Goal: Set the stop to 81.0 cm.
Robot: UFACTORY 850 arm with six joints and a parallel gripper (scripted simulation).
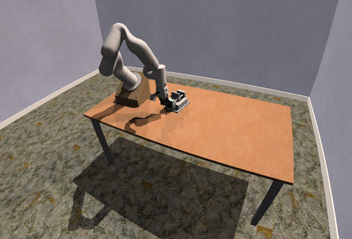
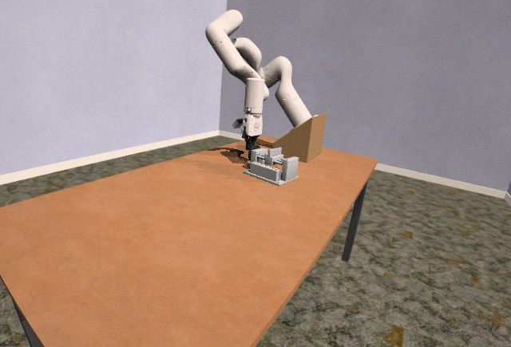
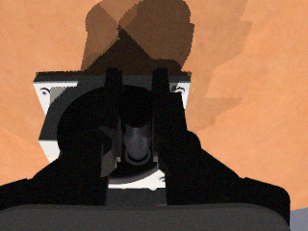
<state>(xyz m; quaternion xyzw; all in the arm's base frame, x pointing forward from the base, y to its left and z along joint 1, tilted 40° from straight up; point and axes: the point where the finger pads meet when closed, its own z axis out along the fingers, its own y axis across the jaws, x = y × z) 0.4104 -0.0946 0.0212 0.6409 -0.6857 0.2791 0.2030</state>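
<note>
Handwheel (image 1: 169, 104) (image 2: 250, 151) (image 3: 77, 122) faces out from the stop's end block, its knob lying lengthwise between the tool's (image 1: 163, 100) (image 2: 250, 147) (image 3: 137, 74) fingers; the wheel sits right beneath the tool, which is nearly closed, gripping that knob (image 3: 138, 143), above the counter (image 1: 227, 128) (image 2: 185, 227) (image 3: 269, 120)
</note>
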